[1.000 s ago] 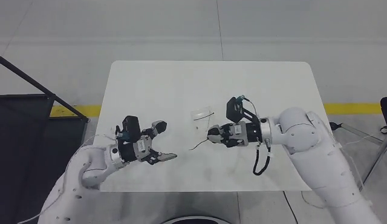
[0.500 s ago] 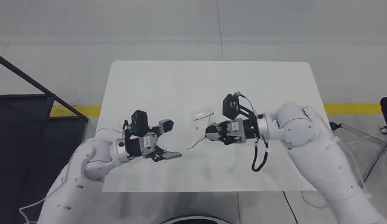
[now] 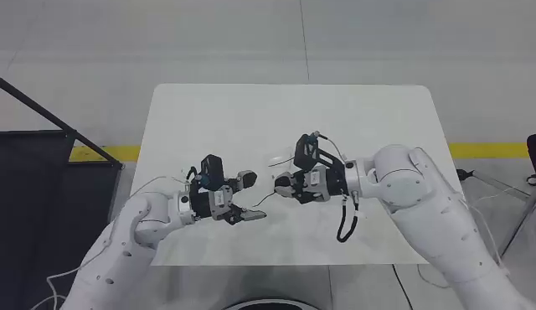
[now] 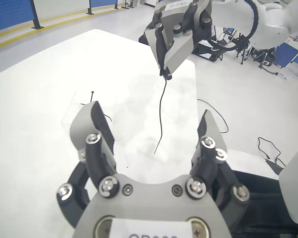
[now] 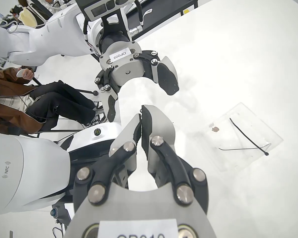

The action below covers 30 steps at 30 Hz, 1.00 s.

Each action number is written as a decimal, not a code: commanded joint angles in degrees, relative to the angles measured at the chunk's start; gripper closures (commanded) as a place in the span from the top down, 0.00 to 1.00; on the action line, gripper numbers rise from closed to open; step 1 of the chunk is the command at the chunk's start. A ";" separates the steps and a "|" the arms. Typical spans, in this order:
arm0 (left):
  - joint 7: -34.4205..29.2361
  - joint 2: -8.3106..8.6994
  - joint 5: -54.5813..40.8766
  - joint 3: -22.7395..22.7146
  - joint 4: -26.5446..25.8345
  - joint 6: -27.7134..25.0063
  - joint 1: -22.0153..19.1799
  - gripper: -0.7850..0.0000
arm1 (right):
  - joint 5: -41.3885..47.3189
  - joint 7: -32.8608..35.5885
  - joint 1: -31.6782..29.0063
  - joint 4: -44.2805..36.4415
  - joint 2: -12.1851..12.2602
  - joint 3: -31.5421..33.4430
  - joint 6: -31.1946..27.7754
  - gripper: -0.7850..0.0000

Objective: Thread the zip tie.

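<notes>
My right gripper is shut on the head end of a thin black zip tie, held well above the white table. In the left wrist view the tie hangs from the right gripper, and its free tip lies between my left fingers. My left gripper is open a short way from the right one, its jaws on either side of the tie's tail without touching it. The right wrist view has its own gripper shut, facing the open left gripper.
A clear plastic bag with a second black zip tie lies flat on the table just beyond the grippers; it is also in the top view. The table edge runs close behind the left arm.
My left gripper has moved right, toward the right gripper, staying open. The right gripper has shifted a little left with the tie, so the gap between them has shrunk.
</notes>
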 commanded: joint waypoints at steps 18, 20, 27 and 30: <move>-1.14 -0.20 -2.87 3.36 2.48 -0.68 -2.94 0.44 | -0.19 0.26 1.68 0.48 -0.17 -2.26 0.51 0.00; -1.14 -0.20 -3.14 3.56 2.71 -0.90 -3.14 0.41 | -0.29 0.25 1.89 0.59 -0.20 -2.50 0.66 0.00; -1.13 -0.17 -3.54 4.03 3.17 -1.23 -3.61 0.27 | -0.40 0.14 2.26 0.73 -0.23 -3.05 0.73 0.00; -1.13 -0.15 -3.64 4.21 3.29 -1.35 -3.75 0.22 | -0.43 0.02 2.34 0.74 -0.23 -3.20 0.79 0.00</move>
